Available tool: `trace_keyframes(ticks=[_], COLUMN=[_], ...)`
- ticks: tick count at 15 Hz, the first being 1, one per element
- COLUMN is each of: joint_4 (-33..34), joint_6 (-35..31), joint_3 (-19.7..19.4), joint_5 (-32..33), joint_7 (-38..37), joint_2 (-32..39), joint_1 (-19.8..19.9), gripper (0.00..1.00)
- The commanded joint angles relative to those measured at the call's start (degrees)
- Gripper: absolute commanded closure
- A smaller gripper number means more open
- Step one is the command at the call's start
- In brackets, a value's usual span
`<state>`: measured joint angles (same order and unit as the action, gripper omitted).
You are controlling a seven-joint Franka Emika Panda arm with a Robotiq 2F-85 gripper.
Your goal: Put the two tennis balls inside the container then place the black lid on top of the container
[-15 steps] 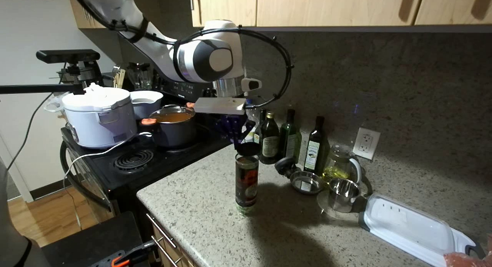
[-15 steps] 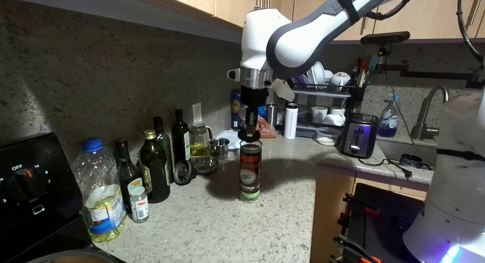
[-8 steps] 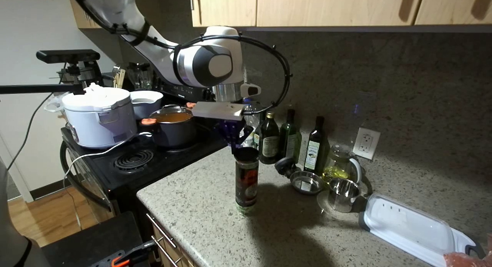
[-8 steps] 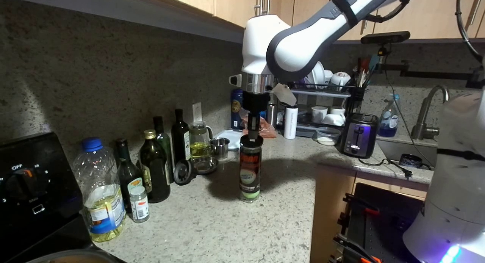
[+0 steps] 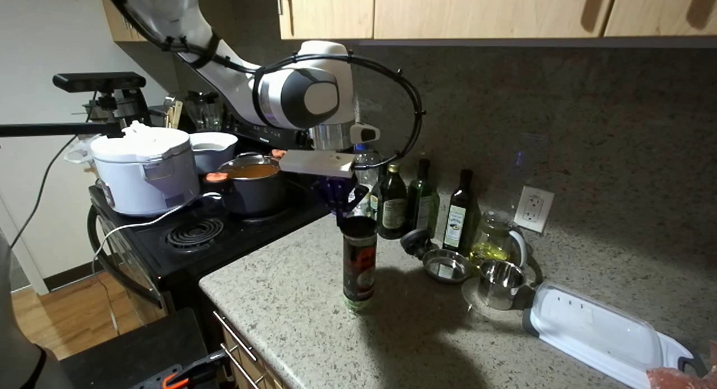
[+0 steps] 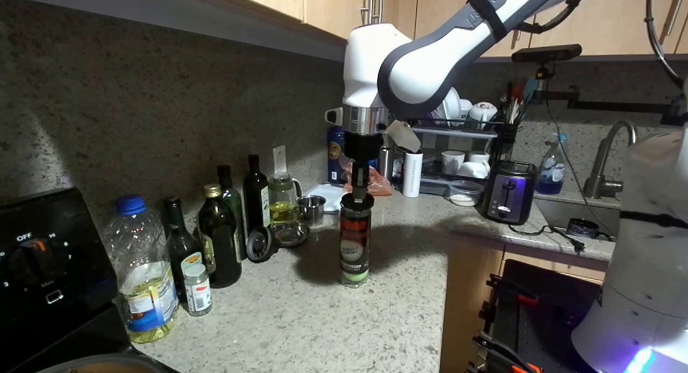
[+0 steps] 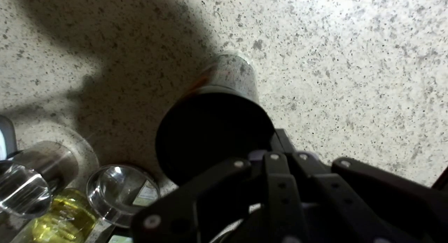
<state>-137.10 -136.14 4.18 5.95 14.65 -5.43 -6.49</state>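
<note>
The container (image 5: pixel 359 268) is a clear upright tube with a dark red label; it stands on the counter, also in an exterior view (image 6: pixel 355 236). One yellow-green tennis ball (image 6: pixel 355 277) shows at its bottom. The label hides the inside above, so I cannot see a second ball. The black lid (image 5: pixel 360 226) lies over the tube's top and covers the opening in the wrist view (image 7: pixel 213 134). I cannot tell whether it is pressed on. My gripper (image 7: pixel 281 141) is shut on the lid's edge, its fingers pointing down, as in an exterior view (image 6: pixel 359 196).
Dark glass bottles (image 5: pixel 394 204) stand behind the container by the wall. A steel bowl (image 5: pixel 446 265), a steel cup (image 5: pixel 502 285) and an oil jug (image 5: pixel 496 240) stand beyond it. The stove (image 5: pixel 196 235) adjoins the counter (image 5: pixel 313 322).
My gripper has come down with the black lid from just above the container onto its top. In the last half second it has hardly moved. The container has stayed in place.
</note>
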Motion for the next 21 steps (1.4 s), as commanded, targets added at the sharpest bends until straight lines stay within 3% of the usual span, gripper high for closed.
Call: trace_keyframes(ticks=[1, 9, 12, 14, 20, 21], joint_4=[-0.2, -1.1, -1.7, -1.9, -3.3, -1.2], joint_6=[0.1, 0.1, 0.2, 0.6, 1.0, 0.2], joint_3=[0.2, 1.8, 3.1, 4.3, 7.2, 6.5], joint_5=[-1.2, 1.3, 3.7, 5.9, 10.8, 9.4], joint_7=[2.1, -0.2, -1.5, -2.6, -5.3, -3.8], joint_2=[-0.4, -3.3, -5.7, -7.4, -11.8, -8.6], joint_1=[0.0, -0.9, -1.7, -2.3, -3.6, -3.6], gripper=[0.66, 0.08, 0.0, 0.03, 0.0, 0.0])
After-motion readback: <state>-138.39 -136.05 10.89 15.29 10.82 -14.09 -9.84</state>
